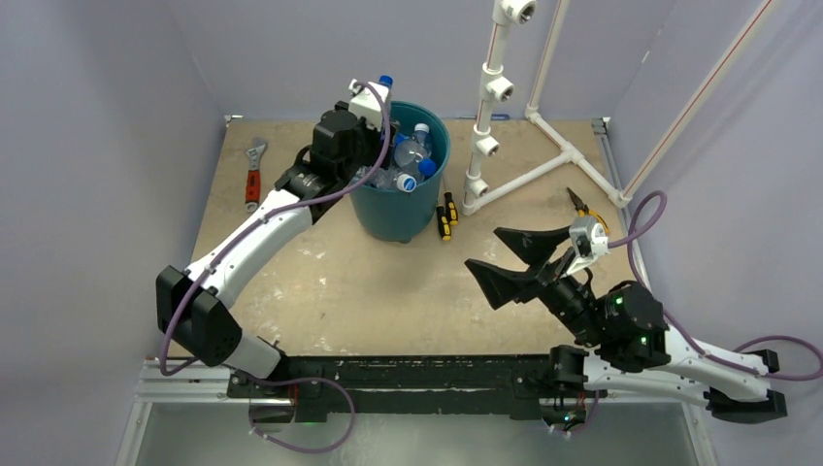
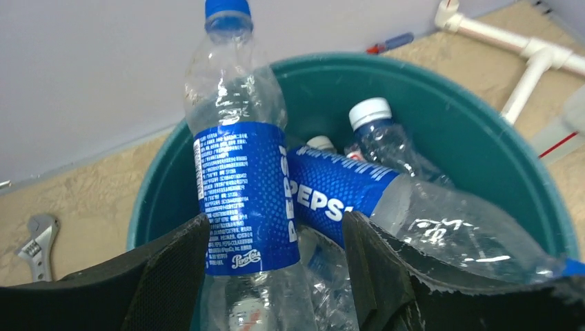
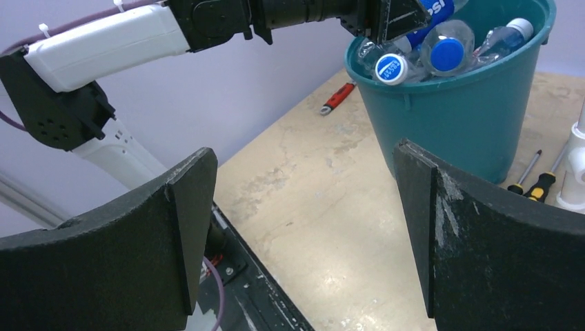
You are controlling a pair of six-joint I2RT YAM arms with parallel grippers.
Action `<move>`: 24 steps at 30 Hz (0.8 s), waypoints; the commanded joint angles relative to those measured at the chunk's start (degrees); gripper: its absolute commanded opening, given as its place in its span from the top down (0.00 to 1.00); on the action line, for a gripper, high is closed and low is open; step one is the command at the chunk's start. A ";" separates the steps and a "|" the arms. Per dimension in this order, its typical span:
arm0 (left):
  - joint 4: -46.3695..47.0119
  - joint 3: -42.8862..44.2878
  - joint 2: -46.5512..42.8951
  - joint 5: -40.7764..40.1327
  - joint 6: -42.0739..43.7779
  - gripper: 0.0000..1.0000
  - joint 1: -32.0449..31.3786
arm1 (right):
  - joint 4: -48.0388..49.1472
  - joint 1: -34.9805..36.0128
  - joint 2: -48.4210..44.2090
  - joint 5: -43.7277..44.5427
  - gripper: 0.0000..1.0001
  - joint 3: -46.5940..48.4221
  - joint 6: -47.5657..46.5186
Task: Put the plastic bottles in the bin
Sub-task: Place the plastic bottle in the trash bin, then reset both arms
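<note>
L arm reaches from the near-left corner diag. across to the bin (image 1: 400, 209), which stands by the far edge of the table (image 1: 320, 282), approx. midway along it. The left gripper (image 2: 276, 221) hangs over the bin's rim on the side toward the left edge. A Pepsi bottle (image 2: 245, 193) stands upright between its fingers (image 2: 165, 276), blue cap up and well above the rim.

Why upright: prob. so the base goes in first and slots down among the other plastic bottles (image 2: 386, 138) piled inside. Several of those lie on their sides, one w/ a blue label just beside the upright bottle.

Claw state: jaws are spread wider than the bottle. One finger touches the label; on the other side there's a clear gap btw. bottle and finger. So it reads as released, not clamped. The bottle seems to lean on that one finger and rest on the pile, but its base is hidden, so that's a judgement only.

The right gripper (image 3: 303, 155) hovers over the table toward the near-right corner, jaws wide apart, nothing btw. them. It's prob. held there to keep out of the L arm's way, and it's well apart from the bin.

No loose bottle shows on the table, so the task looks nearly done.

Non-task items:
- wrench (image 1: 254, 173) near the far-left corner
- screwdrivers (image 1: 445, 216) just beside the bin, on its right-edge side
- pipe frame (image 1: 490, 126) toward the far-right corner
</note>
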 commanded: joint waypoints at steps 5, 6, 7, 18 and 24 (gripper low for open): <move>3.67 -0.83 -2.68 0.58 -1.47 0.31 0.03 | 0.23 0.34 0.37 2.43 0.04 1.18 -0.93; 3.82 -0.46 -3.89 1.27 -1.86 0.29 -0.01 | 0.32 0.29 0.47 2.43 0.03 1.25 -1.04; 3.97 0.23 -5.16 2.11 -2.37 0.28 -0.02 | 0.33 0.28 0.59 2.43 0.03 1.32 -1.22; -2.42 -5.96 -20.47 -18.12 -16.19 0.01 -0.02 | 3.16 0.34 2.00 9.62 0.01 -1.88 -0.93; -12.51 -15.64 -29.40 -34.83 -31.60 0.01 0.00 | 2.93 0.36 5.29 22.44 0.01 -2.15 4.59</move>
